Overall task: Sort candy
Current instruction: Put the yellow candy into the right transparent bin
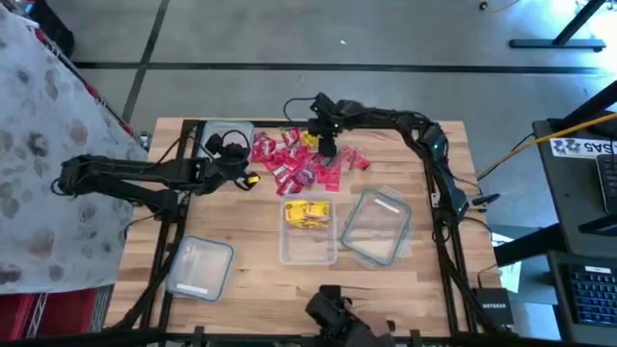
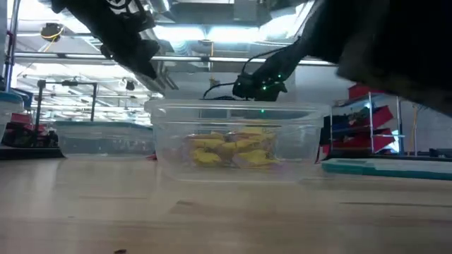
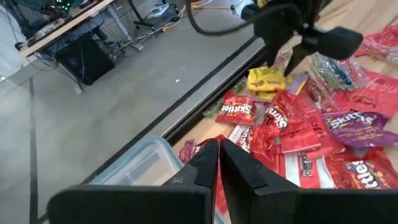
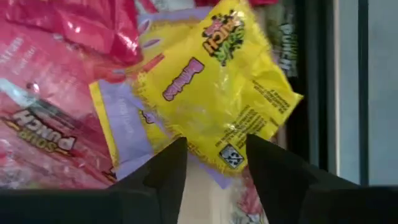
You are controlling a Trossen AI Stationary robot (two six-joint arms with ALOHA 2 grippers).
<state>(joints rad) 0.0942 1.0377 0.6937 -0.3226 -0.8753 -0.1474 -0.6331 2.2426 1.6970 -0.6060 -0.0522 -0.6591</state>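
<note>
From above, the candy [image 1: 307, 162] lies in a loose heap at the far middle of the bench [image 1: 251, 289], so both arms can reach it. Yellow packets [image 1: 308, 214] are already in the middle tub [image 1: 308, 246], which I judge to be the place for that colour; the other tubs look empty. The right gripper [image 1: 326, 145] bends down over the far side of the heap. The left gripper [image 1: 243, 177] is raised at the heap's left edge.

At bench height, the yellow packets show through the tub wall.

In the left wrist view, the left jaws are closed, apparently empty.

In the right wrist view, the right jaws stand open just over a yellow packet [image 4: 217, 93], probably the next pick.
</note>
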